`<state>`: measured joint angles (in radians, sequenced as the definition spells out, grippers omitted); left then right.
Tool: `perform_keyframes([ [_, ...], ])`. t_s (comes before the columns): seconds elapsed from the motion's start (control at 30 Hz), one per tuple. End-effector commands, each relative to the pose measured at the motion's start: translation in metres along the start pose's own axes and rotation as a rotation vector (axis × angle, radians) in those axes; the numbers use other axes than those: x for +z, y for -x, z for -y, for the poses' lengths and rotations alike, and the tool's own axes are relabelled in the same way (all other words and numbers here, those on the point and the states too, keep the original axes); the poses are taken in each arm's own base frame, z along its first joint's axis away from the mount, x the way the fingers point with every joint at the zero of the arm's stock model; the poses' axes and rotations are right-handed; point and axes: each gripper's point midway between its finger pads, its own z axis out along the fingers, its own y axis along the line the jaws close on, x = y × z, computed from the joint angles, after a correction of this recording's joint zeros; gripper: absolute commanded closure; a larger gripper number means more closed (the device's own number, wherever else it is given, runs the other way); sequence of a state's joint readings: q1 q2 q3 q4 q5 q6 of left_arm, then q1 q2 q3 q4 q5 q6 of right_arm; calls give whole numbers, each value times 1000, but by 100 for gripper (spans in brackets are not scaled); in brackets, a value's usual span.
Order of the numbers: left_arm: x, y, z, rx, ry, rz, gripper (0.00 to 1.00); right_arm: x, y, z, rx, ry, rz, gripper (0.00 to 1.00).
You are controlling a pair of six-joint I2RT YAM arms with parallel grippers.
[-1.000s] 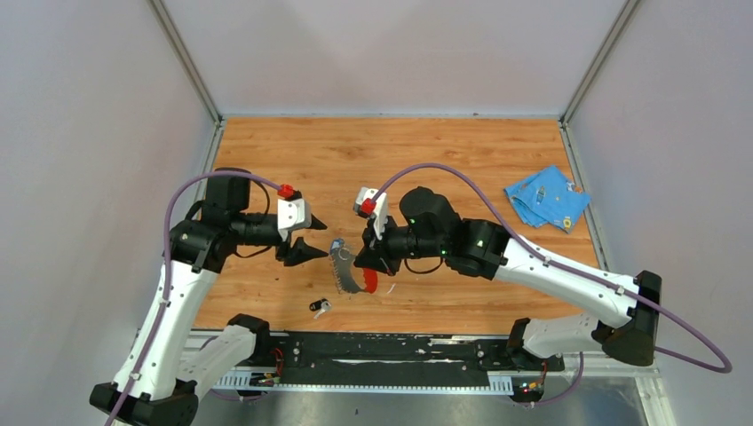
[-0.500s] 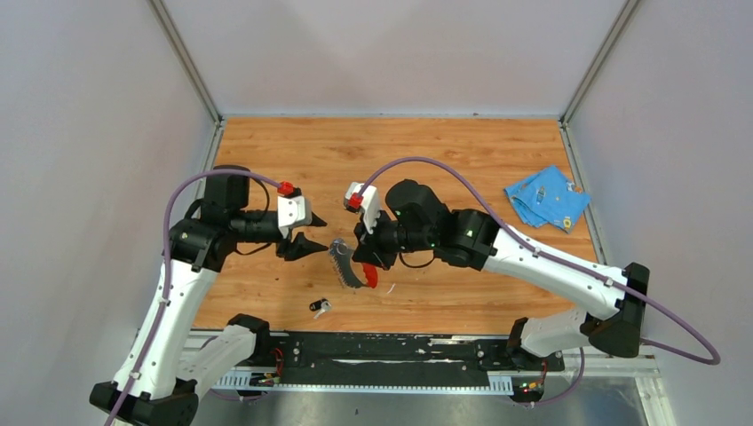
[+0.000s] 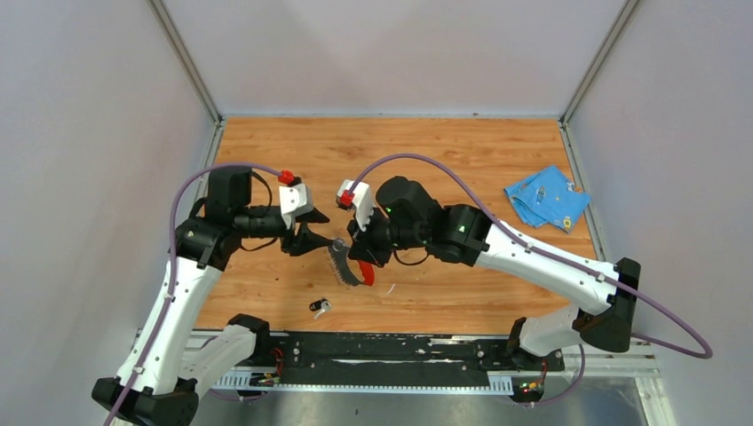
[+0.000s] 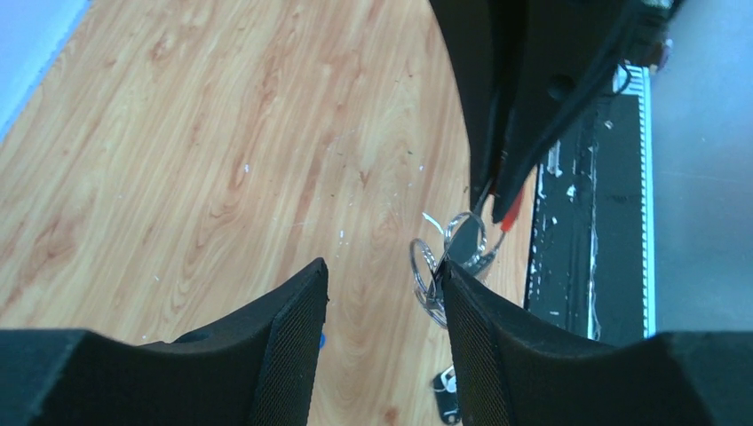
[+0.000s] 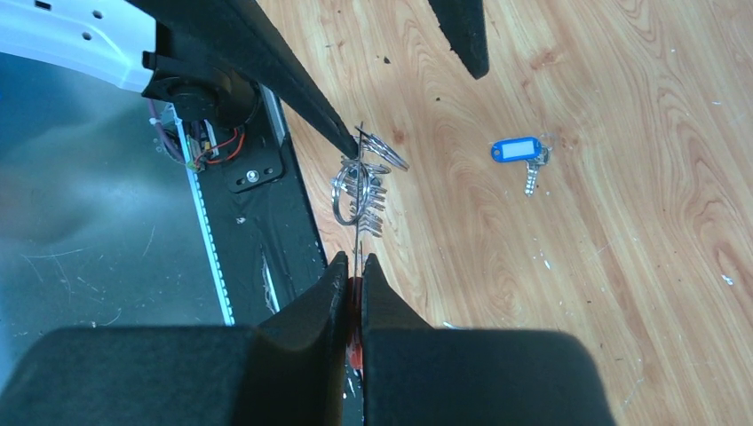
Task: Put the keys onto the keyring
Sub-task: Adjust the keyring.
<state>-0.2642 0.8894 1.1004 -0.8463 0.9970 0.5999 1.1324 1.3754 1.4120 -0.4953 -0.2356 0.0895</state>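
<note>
My right tool point(image 5: 353, 259) is clamped shut on the red end of the keyring point(image 3: 344, 264) and holds it clear of the table point(image 3: 426, 151). The silvery grey part and the metal ring point(image 4: 444, 253) stick out past my fingertips toward the left arm. My left tool point(image 4: 384, 271) stands open with bare table showing between its fingers. One fingertip is right at the ring, but I cannot tell whether it touches.

One blue cloth point(image 3: 543, 195) lies folded at the far right of the table, with a few small bits on it that are too small to name.

I count two keys, and neither is on the ring. The black-headed key point(image 3: 319, 307) lies alone on the table by the near edge, in front of the keyring. The blue-headed key point(image 5: 517, 151) lies flat on the table, apart from the ring, and I see it clearly only from my right wrist. There is one keyring and there are two tools.
</note>
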Motion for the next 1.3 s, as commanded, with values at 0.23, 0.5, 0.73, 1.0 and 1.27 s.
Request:
perform_keyframes([
  [0.23,2,9,-26,-20,142,56,50,-11,3,-5,-13,-9,7,100],
  [0.5,-16,4,-56,26,385,35,52,-14,-3,-6,-11,-6,-2,100],
  [0.73,-8,13,-27,33,234,88,45,-15,-2,-5,-6,-13,-2,100],
  [1.0,-4,26,36,121,-85,178,32,-12,-1,-8,-11,6,-8,100],
  [1.27,-8,10,21,567,112,79,38,-4,6,-1,40,-42,-29,100],
])
